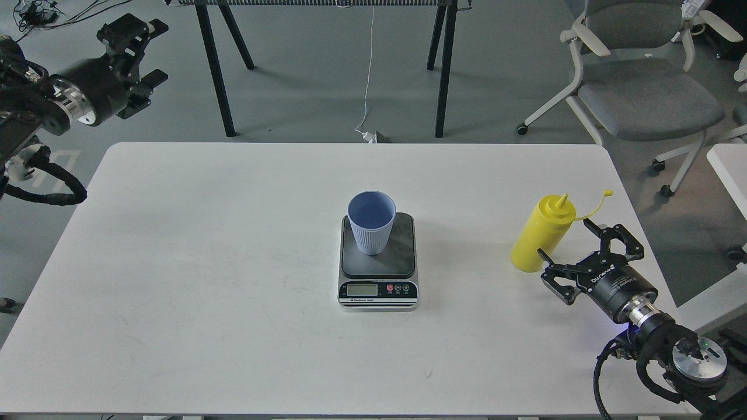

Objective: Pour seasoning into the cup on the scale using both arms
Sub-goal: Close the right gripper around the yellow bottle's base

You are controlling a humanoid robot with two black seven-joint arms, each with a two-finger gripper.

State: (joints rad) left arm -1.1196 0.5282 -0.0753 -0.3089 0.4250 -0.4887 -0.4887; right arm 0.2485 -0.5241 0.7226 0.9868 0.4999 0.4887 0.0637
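The yellow seasoning bottle (541, 235) stands upright at the table's right side, its tethered cap hanging off to the right. The light blue ribbed cup (371, 223) stands on the dark platform of the scale (378, 280) at the table's middle. My right gripper (565, 240) is open, its fingers spread just to the right of the bottle's body, not touching it. My left gripper (135, 53) is open and empty, raised beyond the table's far left corner, far from the cup.
The white table (233, 291) carries only the scale and the bottle. A grey office chair (642, 87) stands at the back right, black stand legs (219, 76) behind the table, and another white surface (729, 169) at the right edge.
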